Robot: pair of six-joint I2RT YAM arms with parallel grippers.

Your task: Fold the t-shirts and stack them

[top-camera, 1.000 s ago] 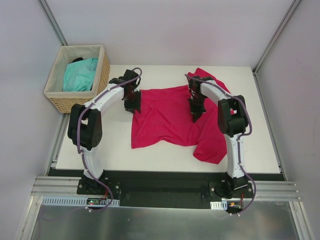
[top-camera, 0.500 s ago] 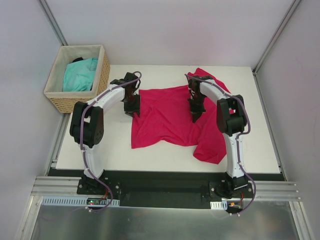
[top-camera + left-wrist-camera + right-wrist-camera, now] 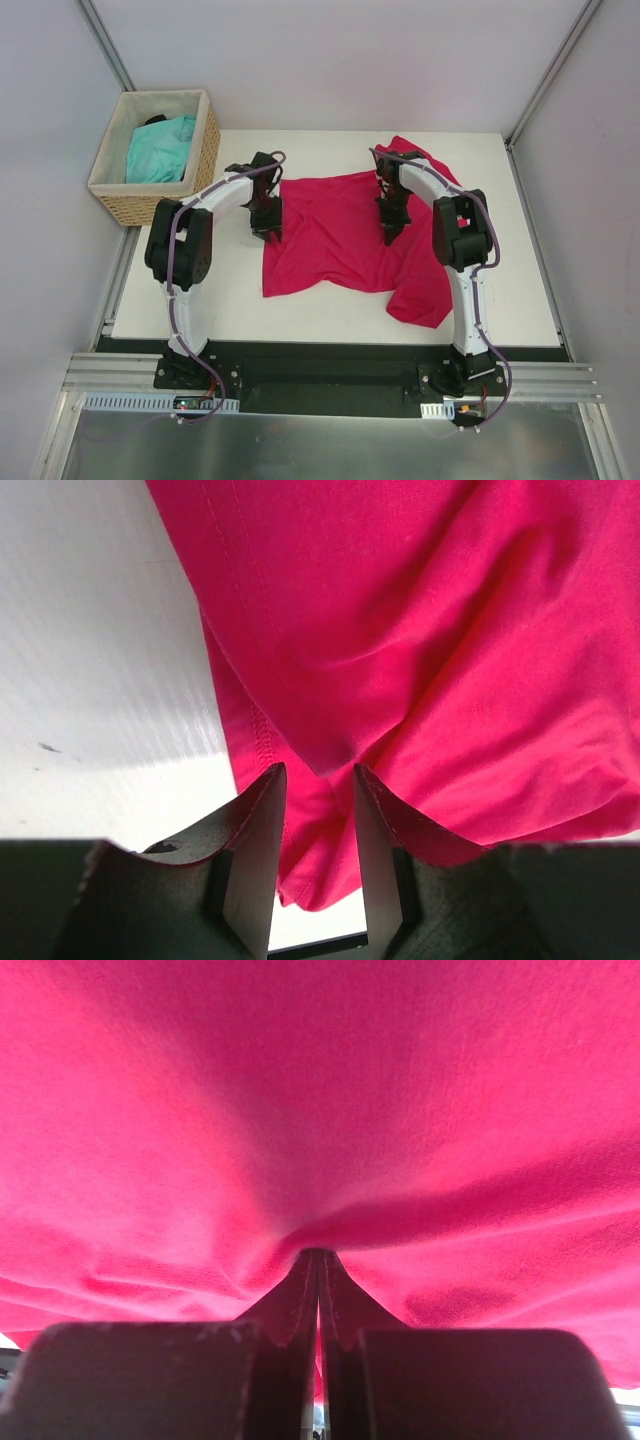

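Observation:
The crimson-pink t-shirt [image 3: 330,235] lies crumpled and partly spread on the white table [image 3: 200,290]. My left gripper [image 3: 268,230] is at the shirt's left hem. In the left wrist view its jaws [image 3: 318,770] stand a little apart, with a fold of the pink fabric [image 3: 420,630] hanging between them and not clamped. My right gripper [image 3: 388,235] is over the shirt's right-middle. In the right wrist view it [image 3: 318,1255] is shut, pinching a peak of the pink fabric [image 3: 320,1090]. The turquoise t-shirt [image 3: 160,148] lies bunched in the basket.
A woven wicker basket [image 3: 205,150] stands off the table's back left corner. Part of the pink shirt trails toward the table's back right and near right. White walls with metal frame posts close in the sides.
My left gripper has moved a little nearer along the shirt's left hem. The right gripper and the shirt's right side have stayed put.

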